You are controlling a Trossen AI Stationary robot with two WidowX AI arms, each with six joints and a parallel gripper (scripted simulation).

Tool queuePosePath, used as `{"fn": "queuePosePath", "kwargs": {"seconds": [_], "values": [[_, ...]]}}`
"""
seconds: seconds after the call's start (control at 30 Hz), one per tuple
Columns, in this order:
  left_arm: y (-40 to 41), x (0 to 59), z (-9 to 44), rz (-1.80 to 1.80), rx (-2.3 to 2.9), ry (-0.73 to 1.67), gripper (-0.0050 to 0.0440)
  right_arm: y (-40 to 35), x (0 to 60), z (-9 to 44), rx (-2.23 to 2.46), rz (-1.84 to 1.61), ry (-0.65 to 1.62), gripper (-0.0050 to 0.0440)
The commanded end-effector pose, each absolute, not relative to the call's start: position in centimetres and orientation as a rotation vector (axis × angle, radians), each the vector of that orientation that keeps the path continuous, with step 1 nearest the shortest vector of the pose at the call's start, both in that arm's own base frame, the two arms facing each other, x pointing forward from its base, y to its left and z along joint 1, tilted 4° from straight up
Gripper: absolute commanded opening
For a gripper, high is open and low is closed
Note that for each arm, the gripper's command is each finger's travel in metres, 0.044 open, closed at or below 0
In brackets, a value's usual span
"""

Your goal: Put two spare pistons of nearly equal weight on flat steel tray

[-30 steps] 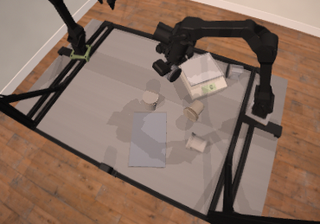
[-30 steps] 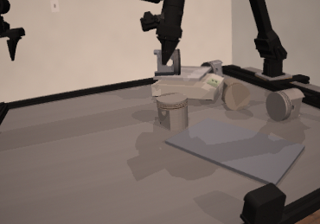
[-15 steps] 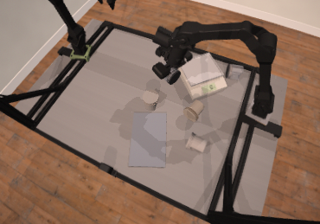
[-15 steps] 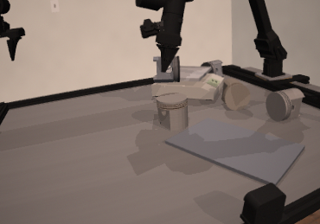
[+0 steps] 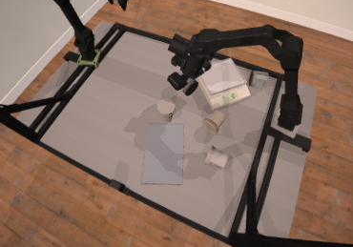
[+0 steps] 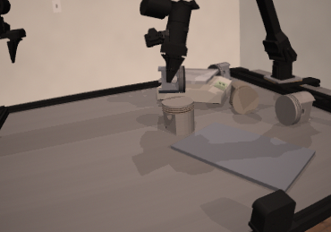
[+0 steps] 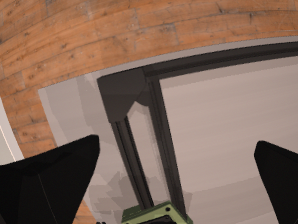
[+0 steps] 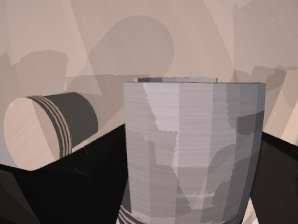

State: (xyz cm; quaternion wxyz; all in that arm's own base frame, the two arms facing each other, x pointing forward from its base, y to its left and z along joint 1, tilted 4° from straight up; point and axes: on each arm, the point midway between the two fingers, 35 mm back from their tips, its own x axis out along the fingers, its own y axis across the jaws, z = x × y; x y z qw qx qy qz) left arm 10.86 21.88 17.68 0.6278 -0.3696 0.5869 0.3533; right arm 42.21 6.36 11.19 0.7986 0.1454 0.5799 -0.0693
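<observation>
Item 1, grey piston (image 5: 191, 88) (image 6: 165, 80) (image 8: 195, 145): aloft, upper ctr. of top view; R fingers (image 5: 183, 84) (image 6: 170, 78) clamped on its sides. Long axis approx. horiz. in exterior view, crown end toward frame right.

Item 2, steel tray (image 5: 163, 158) (image 6: 246, 155) (image 8: 2, 154): flat on surface (image 5: 95, 120) (image 6: 80, 162), lower ctr. of top view, no piston on it. Lies below & slightly L of item 1 in that frame; lower R of it in exterior. Long axis approx. up-down in top view.

Item 3, standing piston (image 5: 166, 108) (image 6: 178, 117) (image 8: 30, 134): upright, just off tray's upper edge, i.e. betw. held piston and tray. Key relation: if tray is the destination, carry should pass over or round this one. Whether it touches the tray, can't tell.

Item 4, tan piston (image 5: 214, 121) (image 6: 244, 99): on its side, R of tray in top view.

Item 5, pale piston (image 5: 218, 157) (image 6: 295, 108): on its side, R of tray, lower than item 4.

Item 6, far piston (image 5: 260, 78) (image 6: 222, 68): beyond scale, upper R of top view.

Item 7, scale (image 5: 224, 98) (image 6: 203, 95): R of held piston in top view; readout illegible, so matching pair unconfirmed.

Item 8, L fingers (image 5: 115, 2) (image 6: 12, 58): wide apart, empty, upper L of top view. R arm much nearer the work; prob. its job.
</observation>
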Motion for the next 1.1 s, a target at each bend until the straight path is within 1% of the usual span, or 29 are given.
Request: {"fn": "queuePosePath", "kwargs": {"seconds": [0.0, 0.77, 1.07], "values": [[21.8, 10.9, 17.7, 0.803, -0.848, 1.346, 0.044, 6.5, 42.3, 10.1, 0.317, -0.148, 1.254, 0.0158], [21.8, 10.9, 17.7, 0.803, -0.848, 1.346, 0.044, 6.6, 43.0, 6.7, 0.317, -0.148, 1.254, 0.0158], [21.8, 10.9, 17.7, 0.803, -0.848, 1.346, 0.044, 6.6, 43.0, 6.5, 0.317, -0.148, 1.254, 0.0158]]}}
